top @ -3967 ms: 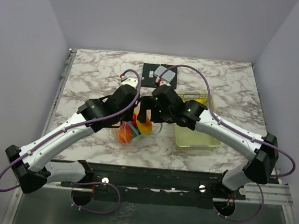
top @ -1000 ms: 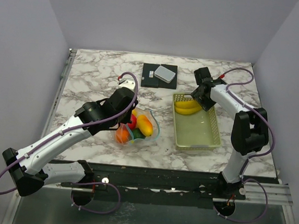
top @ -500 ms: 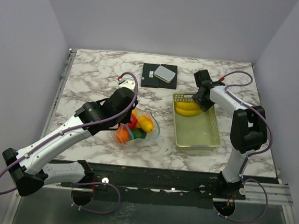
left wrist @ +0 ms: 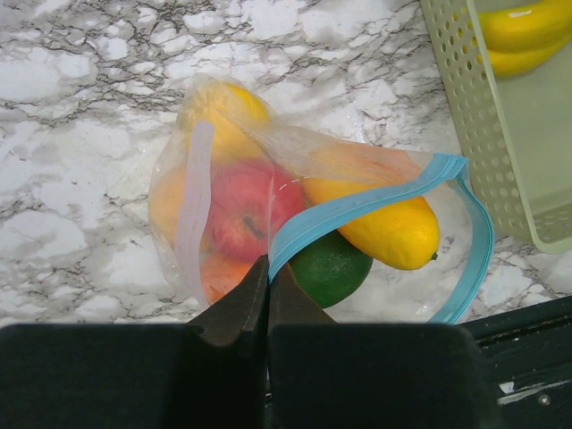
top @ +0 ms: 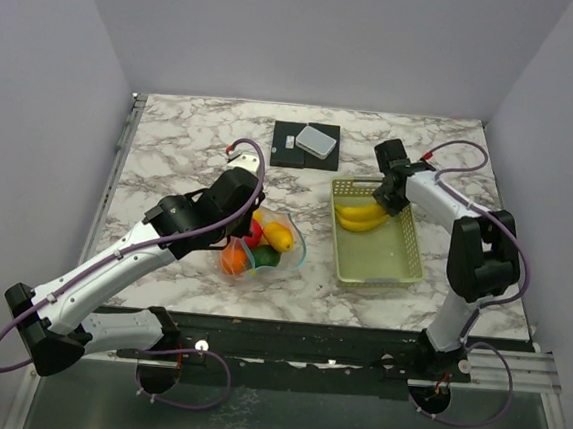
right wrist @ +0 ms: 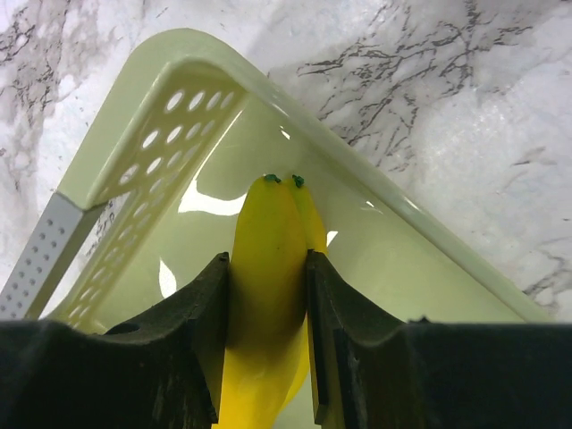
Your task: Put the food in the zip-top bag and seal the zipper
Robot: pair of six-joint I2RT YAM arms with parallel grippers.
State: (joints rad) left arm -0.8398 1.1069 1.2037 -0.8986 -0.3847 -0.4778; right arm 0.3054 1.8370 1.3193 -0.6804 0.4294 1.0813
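The banana [right wrist: 268,210] in the slotted basket [right wrist: 152,134] was clasped by the right gripper [right wrist: 266,273]. The zip-top bag [left wrist: 223,179] was held open at its zipper [left wrist: 357,204] by the pinched-shut left gripper [left wrist: 268,281]. Lifting the banana and carrying it across to the bag were judged to be called for next.

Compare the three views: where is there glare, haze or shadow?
Top external: even, soft light, a faint shadow under the left arm on the table, no glare. Left wrist: the zip-top bag's film hazes the apple behind it; the mango at its mouth looks crisp. Right wrist: bright reflections on the basket floor beside the banana.
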